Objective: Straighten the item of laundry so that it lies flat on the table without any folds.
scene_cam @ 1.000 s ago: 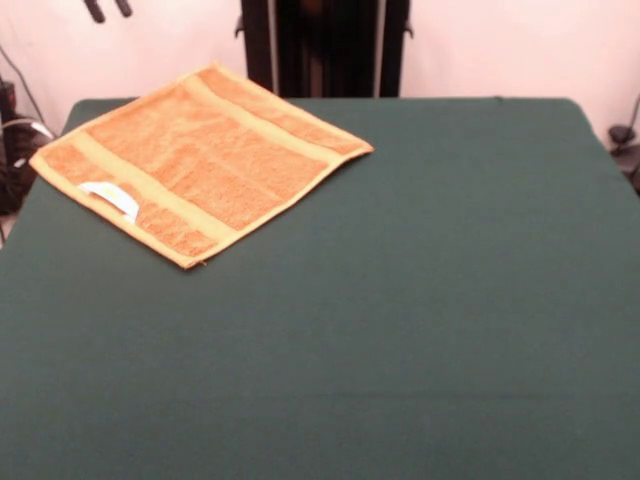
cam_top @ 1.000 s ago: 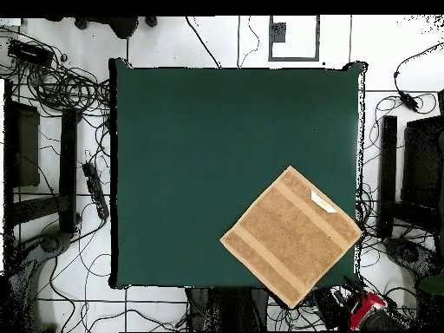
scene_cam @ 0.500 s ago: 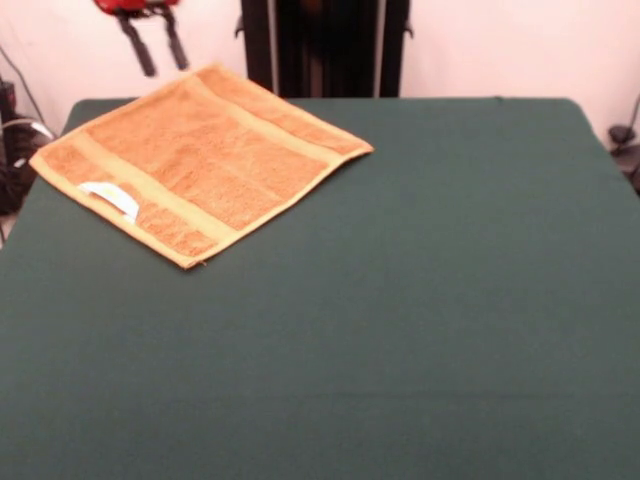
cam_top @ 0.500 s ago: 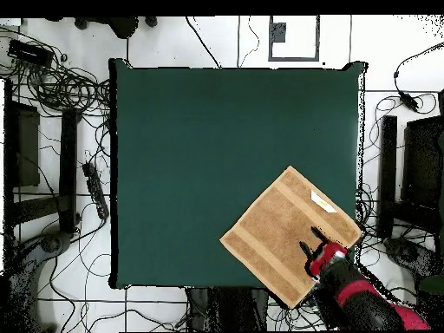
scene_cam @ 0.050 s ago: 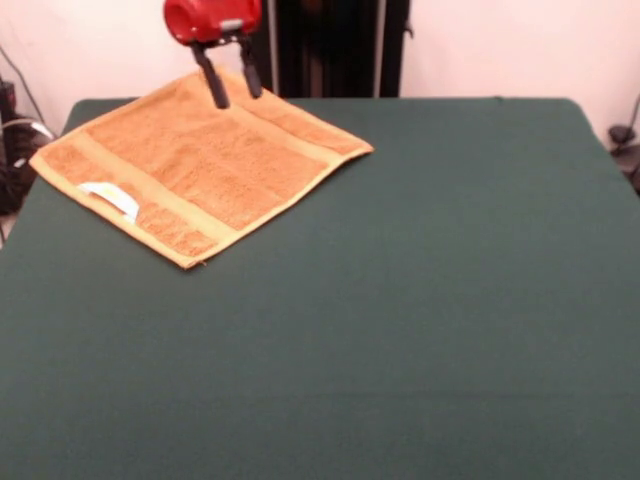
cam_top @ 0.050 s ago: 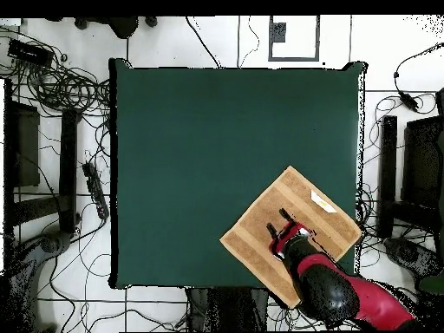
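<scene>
My gripper (scene_cam @ 0.050 s ago: 230, 93) hangs over the towel (scene_cam @ 0.050 s ago: 200, 160), fingers apart; descending here, I risk bunching already-flat cloth; one corner overhangs the surface (scene_cam @ 0.050 s ago: 420, 300).

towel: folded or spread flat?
Spread. The towel shows four corners, both pale bands and its label, with no fold visible; the open tool hangs above it.

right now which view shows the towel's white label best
The front view: the label lies unobstructed near the towel edge, showing its curved shape. The overhead view shows it only as a small white sliver near a corner.
</scene>
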{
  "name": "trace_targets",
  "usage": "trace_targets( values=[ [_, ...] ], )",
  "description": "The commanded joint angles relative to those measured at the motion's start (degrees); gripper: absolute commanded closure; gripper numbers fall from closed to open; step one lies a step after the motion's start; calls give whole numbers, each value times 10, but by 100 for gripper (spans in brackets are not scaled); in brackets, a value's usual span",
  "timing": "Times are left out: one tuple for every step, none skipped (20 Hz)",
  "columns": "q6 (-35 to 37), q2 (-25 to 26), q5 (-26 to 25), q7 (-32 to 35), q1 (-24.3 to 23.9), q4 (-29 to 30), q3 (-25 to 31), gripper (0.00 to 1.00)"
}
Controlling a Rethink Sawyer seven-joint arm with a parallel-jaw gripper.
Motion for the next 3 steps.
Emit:
trace_targets(
  values=[
    [-22,-4,37,187,49,-8,-63,0],
    [-22,-4,36,189,55,-10,-67,0],
    [-22,-3,35,191,60,-12,-71,0]
  ],
)
